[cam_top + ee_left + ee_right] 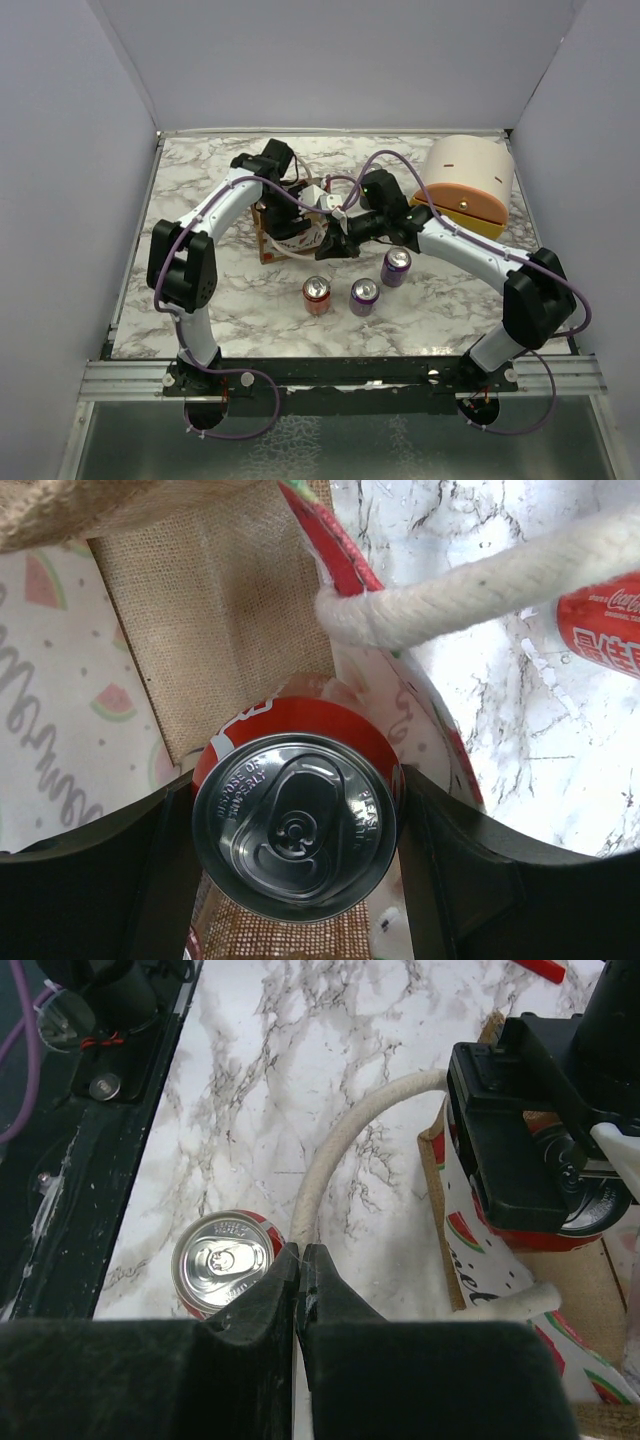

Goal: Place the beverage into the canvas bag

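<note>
both arm bases, the left base (200,375) and the right base (487,372), sit nearest, well in front of the canvas bag (272,240). between them and the bag, three loose cans stand on the marble table (200,320): a loose red can (317,295) just in front of the bag, a purple can (364,297) beside it, and a second purple can (397,267) further to the bag's right. the right gripper (300,1260) is pinched tight on the bag's white rope handle (330,1160). the left gripper (296,845) reaches into the bag's open top, fingers clamped on either side of the beverage (293,825), an upright red can with burlap lining behind it; whether it touches the bag's floor cannot be told. beyond the bag, to its right, stands a peach-and-yellow domed container (468,185).
</note>
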Tool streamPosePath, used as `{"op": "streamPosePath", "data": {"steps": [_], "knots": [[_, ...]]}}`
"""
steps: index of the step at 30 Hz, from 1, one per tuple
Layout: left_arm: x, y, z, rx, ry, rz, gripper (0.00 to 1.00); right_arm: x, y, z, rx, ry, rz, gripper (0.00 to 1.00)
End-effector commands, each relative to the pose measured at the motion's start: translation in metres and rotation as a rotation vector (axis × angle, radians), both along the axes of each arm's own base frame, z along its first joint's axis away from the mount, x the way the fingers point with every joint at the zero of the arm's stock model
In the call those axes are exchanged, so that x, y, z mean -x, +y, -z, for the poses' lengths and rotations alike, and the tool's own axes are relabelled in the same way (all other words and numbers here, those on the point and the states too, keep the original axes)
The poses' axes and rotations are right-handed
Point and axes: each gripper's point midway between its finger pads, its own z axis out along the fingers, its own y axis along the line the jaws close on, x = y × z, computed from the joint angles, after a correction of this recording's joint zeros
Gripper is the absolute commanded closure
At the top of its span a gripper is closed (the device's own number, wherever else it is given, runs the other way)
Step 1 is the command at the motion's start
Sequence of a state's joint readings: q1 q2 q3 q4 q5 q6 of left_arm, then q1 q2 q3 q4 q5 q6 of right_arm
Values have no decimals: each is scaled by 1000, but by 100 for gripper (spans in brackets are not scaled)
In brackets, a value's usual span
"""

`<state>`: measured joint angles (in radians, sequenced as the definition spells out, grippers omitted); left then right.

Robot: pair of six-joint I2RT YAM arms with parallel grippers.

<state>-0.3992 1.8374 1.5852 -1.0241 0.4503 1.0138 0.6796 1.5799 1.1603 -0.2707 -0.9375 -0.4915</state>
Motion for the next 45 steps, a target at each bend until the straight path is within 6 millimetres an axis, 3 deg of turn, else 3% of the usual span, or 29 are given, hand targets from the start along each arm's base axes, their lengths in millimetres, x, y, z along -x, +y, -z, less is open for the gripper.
{"op": "streamPosePath", "data": {"steps": [1,9,14,20,27,35,45], "knots": [[-4,3,2,-36,-11,48,69,-5,5,-5,-4,-10,-2,99],[-9,0,12,-29,-5,-2,47,-7,6,-2,3,2,-7,99],[-8,3,18,-42,7,-14,41,-7,7,-1,6,4,-8,99],[-8,-3,11,-7,6,-23,25,-7,7,-1,6,7,-9,99],[-9,-5,8,-4,13,-25,19,-7,7,0,7,4,-7,99],[-17,-20,-12,75,-22,-72,18,-7,7,-1,6,5,-10,99],[-33,-37,-19,165,-63,-187,18,-7,7,-3,4,6,-9,99]]}}
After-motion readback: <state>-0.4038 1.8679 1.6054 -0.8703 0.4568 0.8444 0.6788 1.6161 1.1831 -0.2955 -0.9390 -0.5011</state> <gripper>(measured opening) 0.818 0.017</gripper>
